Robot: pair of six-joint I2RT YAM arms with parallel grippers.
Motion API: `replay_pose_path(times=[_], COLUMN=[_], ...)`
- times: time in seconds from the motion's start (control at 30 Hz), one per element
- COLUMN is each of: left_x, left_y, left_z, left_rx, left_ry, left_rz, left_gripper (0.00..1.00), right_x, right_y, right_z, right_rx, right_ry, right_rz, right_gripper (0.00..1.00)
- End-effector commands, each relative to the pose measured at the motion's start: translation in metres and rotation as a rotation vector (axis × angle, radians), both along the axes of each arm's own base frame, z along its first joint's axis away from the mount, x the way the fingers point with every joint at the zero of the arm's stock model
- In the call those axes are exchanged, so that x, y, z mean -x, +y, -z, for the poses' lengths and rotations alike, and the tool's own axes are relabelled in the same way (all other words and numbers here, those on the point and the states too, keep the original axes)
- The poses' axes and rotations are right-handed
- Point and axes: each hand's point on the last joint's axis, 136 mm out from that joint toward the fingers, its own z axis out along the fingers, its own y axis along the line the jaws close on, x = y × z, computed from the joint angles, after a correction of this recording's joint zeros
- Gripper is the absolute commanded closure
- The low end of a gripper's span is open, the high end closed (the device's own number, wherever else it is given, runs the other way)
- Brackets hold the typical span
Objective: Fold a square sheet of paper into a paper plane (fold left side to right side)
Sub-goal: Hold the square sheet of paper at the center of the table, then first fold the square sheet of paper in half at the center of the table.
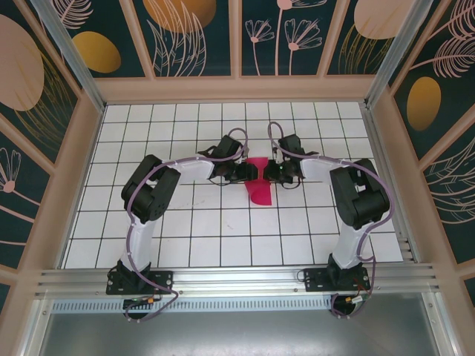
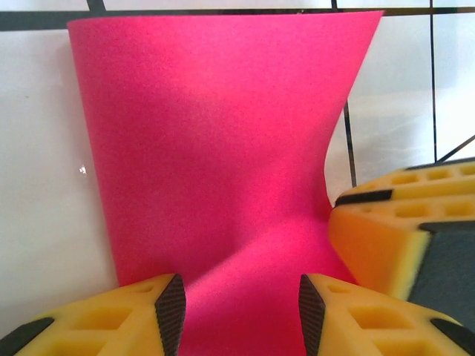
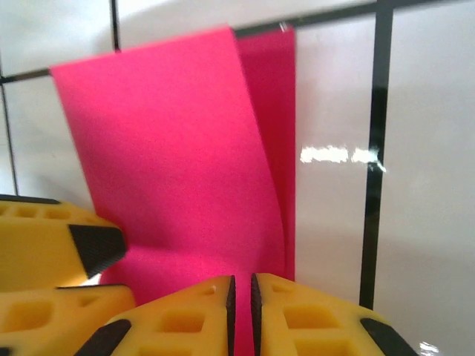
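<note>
The square sheet of paper (image 1: 260,191) is magenta-pink and lies doubled over at the middle of the table, its upper layer bowed and not flat. In the left wrist view the paper (image 2: 215,148) spreads out under my left gripper (image 2: 241,311), whose pads stand apart over it, part open. My right gripper (image 3: 242,311) is nearly shut over the paper's right side, with a thin pink strip showing between the pads. A lower layer peeks out along the right side. In the top view the left gripper (image 1: 250,172) and right gripper (image 1: 267,173) face each other across the sheet.
The white grid-tiled table (image 1: 223,230) is boxed in by wooden walls (image 1: 237,89) at the back and sides. An aluminium rail (image 1: 237,278) runs along the near edge by the arm bases. The other gripper's yellow finger (image 2: 393,222) sits close at the right in the left wrist view.
</note>
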Motion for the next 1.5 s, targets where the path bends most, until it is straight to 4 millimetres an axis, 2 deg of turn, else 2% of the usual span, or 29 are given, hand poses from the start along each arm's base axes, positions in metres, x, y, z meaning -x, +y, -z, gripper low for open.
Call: replay_pose_path(times=[0.0,0.13,0.23,0.8,0.93,1.03,1.1,1.2,1.3,1.47], left_x=[0.021,0.021,0.022,0.021,0.015,0.009,0.006,0.007,0.014,0.022], left_y=[0.022,0.021,0.019,0.015,0.013,0.01,0.008,0.006,0.002,-0.007], left_z=[0.045,0.045,0.046,0.04,0.023,-0.001,-0.017,-0.032,-0.035,-0.029], left_rx=[-0.116,-0.118,-0.122,-0.122,-0.105,-0.064,-0.021,0.014,0.062,0.117], left_ry=[0.089,0.089,0.087,0.074,0.036,-0.006,-0.032,-0.052,-0.044,-0.007], left_rz=[-0.01,-0.007,-0.003,0.006,0.011,0.015,0.015,0.02,0.037,0.056], left_gripper=[0.52,0.52,0.52,0.52,0.48,0.46,0.45,0.45,0.46,0.48], right_x=[-0.007,0.0,0.004,0.0,0.009,0.018,0.022,0.025,0.027,0.026], right_y=[-0.001,0.007,0.014,0.007,-0.004,-0.011,-0.013,-0.013,-0.011,-0.01], right_z=[-0.03,-0.036,-0.034,0.015,0.032,0.043,0.047,0.05,0.051,0.05], right_rx=[0.008,-0.051,-0.088,0.014,0.063,0.089,0.093,0.085,0.077,0.074], right_ry=[-0.067,-0.063,-0.052,0.046,0.093,0.127,0.138,0.148,0.15,0.147], right_rz=[-0.005,-0.019,-0.034,-0.035,-0.023,-0.019,-0.018,-0.017,-0.018,-0.02], right_gripper=[0.82,0.83,0.83,0.83,0.83,0.83,0.83,0.84,0.84,0.84])
